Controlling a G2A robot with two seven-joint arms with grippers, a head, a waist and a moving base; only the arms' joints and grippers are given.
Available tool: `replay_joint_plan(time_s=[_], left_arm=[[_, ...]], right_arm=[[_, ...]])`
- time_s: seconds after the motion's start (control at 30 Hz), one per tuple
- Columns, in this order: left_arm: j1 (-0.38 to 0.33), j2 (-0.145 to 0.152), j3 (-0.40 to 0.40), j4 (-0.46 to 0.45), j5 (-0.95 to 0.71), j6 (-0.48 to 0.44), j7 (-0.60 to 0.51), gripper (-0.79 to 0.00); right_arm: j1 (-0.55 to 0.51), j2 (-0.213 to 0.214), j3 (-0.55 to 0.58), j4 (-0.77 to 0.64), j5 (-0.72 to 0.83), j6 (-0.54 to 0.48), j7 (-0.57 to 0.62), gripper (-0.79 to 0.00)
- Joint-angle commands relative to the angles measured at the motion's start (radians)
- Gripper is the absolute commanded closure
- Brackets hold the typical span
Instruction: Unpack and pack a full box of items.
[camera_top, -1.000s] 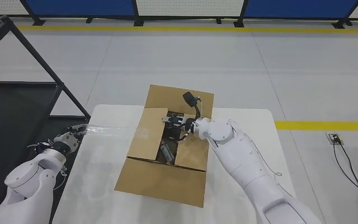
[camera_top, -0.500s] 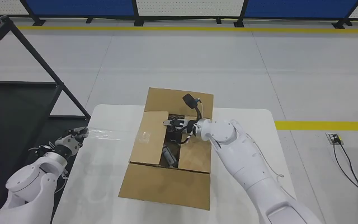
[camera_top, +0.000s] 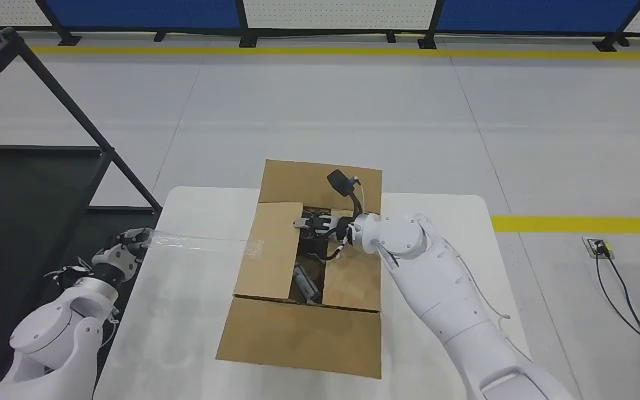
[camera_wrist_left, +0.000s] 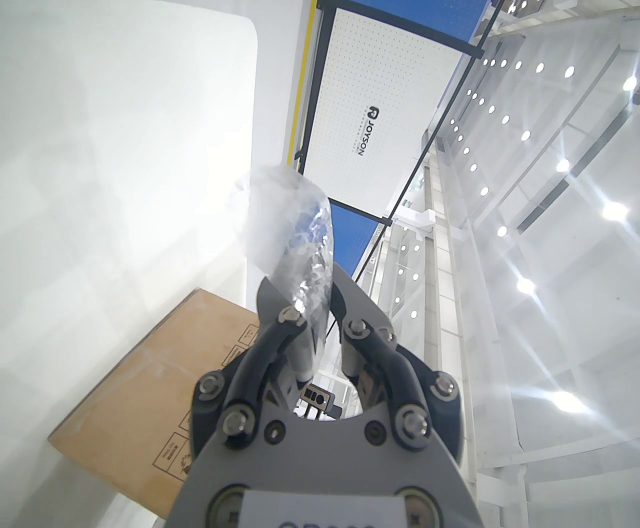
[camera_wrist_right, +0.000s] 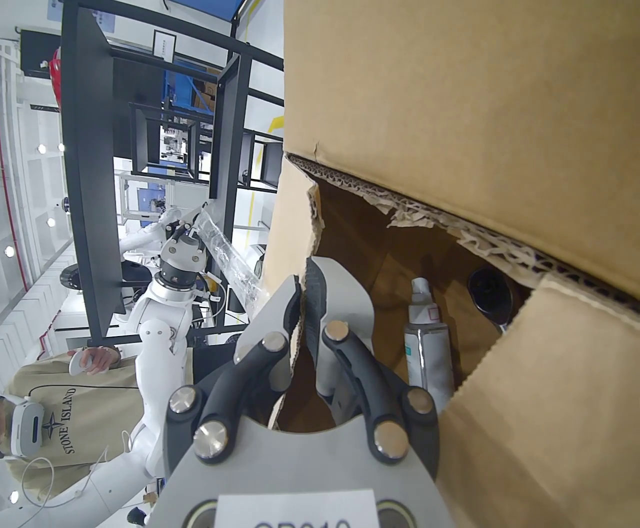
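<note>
An open cardboard box (camera_top: 300, 335) stands in the middle of the white table (camera_top: 170, 320). My right gripper (camera_top: 303, 223) is over the box's far side, shut on the edge of the left inner flap (camera_wrist_right: 292, 210). Below the flap lie a white tube (camera_wrist_right: 425, 345) and a dark round item (camera_wrist_right: 490, 295). My left gripper (camera_wrist_left: 310, 295) is at the table's left edge, shut on a strip of clear plastic film (camera_wrist_left: 295, 235). The film (camera_top: 195, 238) stretches from that gripper (camera_top: 128, 243) across the table to the box.
A black metal frame (camera_top: 60, 110) stands beside the table on the left. The outer flaps (camera_top: 320, 175) of the box are folded outwards. Bare table lies left of the box and to its right (camera_top: 450, 230).
The box has slid a little to the right and towards the near edge, with my right gripper holding the flap. My left gripper has drawn back slightly to the left, the film still in it.
</note>
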Motion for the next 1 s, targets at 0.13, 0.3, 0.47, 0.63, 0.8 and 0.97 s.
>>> replay_joint_plan(time_s=[0.13,0.3,0.47,0.63,0.8,0.97], left_arm=[[0.000,0.000,0.009,-0.009,0.022,0.002,-0.022,-0.785],[-0.001,-0.001,0.009,-0.010,0.024,0.005,-0.020,-0.785],[-0.003,-0.001,0.008,-0.007,0.028,0.007,-0.021,-0.785],[-0.006,-0.001,0.012,-0.008,0.039,0.011,-0.026,-0.785],[-0.009,-0.002,0.020,-0.014,0.052,0.011,-0.025,-0.785],[-0.010,-0.003,0.026,-0.023,0.060,0.016,-0.029,-0.785]], right_arm=[[-0.005,0.001,-0.005,-0.013,-0.001,0.014,-0.001,-0.129],[-0.003,0.000,-0.011,-0.015,0.000,0.018,-0.001,-0.099],[0.002,-0.001,-0.016,-0.012,0.003,0.023,-0.002,-0.052],[0.008,-0.001,-0.019,-0.009,0.003,0.021,-0.004,-0.305],[0.002,0.009,-0.011,-0.035,-0.023,-0.035,-0.004,-0.785],[-0.029,0.030,0.006,-0.120,-0.111,-0.062,-0.070,-0.785]])
